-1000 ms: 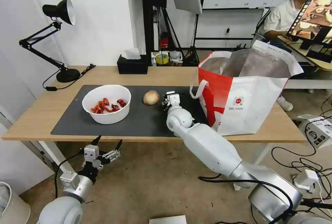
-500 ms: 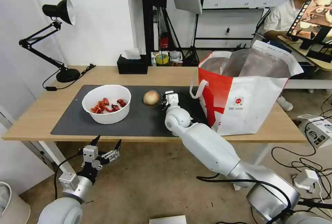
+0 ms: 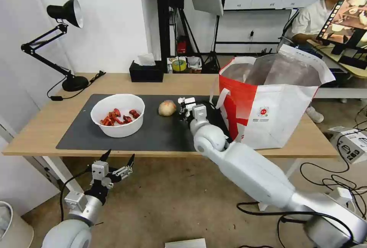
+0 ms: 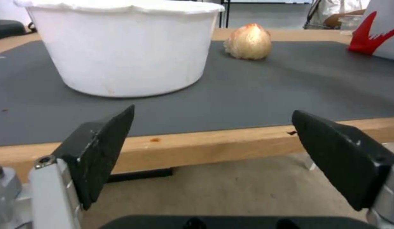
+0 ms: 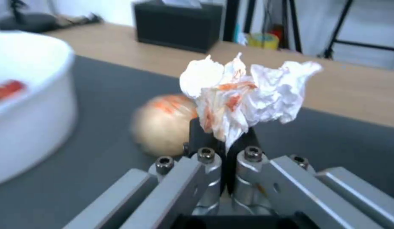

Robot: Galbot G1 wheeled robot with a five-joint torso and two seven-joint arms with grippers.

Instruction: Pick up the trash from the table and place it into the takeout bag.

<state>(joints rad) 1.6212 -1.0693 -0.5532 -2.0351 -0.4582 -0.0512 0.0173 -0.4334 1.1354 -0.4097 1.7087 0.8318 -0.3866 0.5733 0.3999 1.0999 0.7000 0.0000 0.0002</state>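
Right gripper (image 5: pixel 224 140) was clamped on crumpled white tissue with orange stains (image 5: pixel 243 93), held above dark grey mat (image 3: pixel 160 131) between tan wrapped ball (image 3: pixel 167 108) and white-and-red takeout bag (image 3: pixel 267 106); left gripper (image 4: pixel 214 156) hung wide open, empty, below the table edge (image 4: pixel 214 144)

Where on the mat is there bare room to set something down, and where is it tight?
Bare mat lies along the near edge in front of the bowl and ball, and between those two. It is tight between the ball and the takeout bag: the right gripper is there, shut on a tissue. The left gripper hangs open below the table edge.
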